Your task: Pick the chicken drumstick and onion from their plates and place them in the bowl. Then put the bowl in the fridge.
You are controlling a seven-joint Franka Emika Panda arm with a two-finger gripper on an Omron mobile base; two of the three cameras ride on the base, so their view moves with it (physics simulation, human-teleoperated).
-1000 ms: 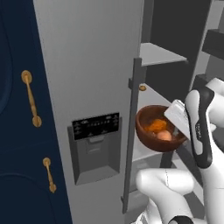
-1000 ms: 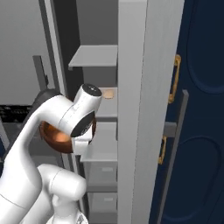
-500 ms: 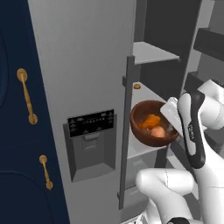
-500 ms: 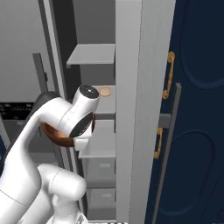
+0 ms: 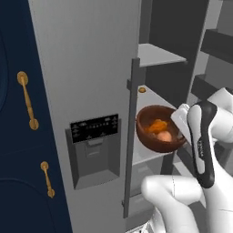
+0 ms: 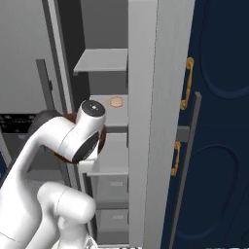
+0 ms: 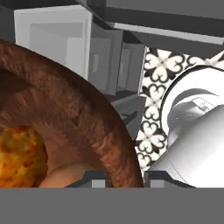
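Note:
The fridge (image 5: 91, 68) stands with its door swung open and its grey shelves (image 5: 157, 54) showing. My gripper (image 5: 178, 122) is shut on the right rim of the reddish-brown bowl (image 5: 152, 136), which it holds just above a middle shelf, beside the door's bar handle (image 5: 132, 136). Inside the bowl lie the chicken drumstick (image 5: 158, 125) and the onion (image 5: 165, 136). In the hand view the bowl's wall (image 7: 87, 127) runs between my gripper's (image 7: 124, 177) tips, with the drumstick (image 7: 19, 153) and onion (image 7: 65, 175) inside. The plates are out of view.
Navy cabinets with brass handles flank the fridge (image 5: 27, 100) (image 6: 187, 82). A small round tan thing (image 6: 115, 102) lies on the shelf above the bowl. My white arm (image 6: 58, 141) covers most of the bowl in the right base view. Patterned floor tiles (image 7: 153, 74) show below.
The whole picture has shifted slightly, so the camera moved. The bowl stays in my gripper by the shelf, in about the same spot as a second ago.

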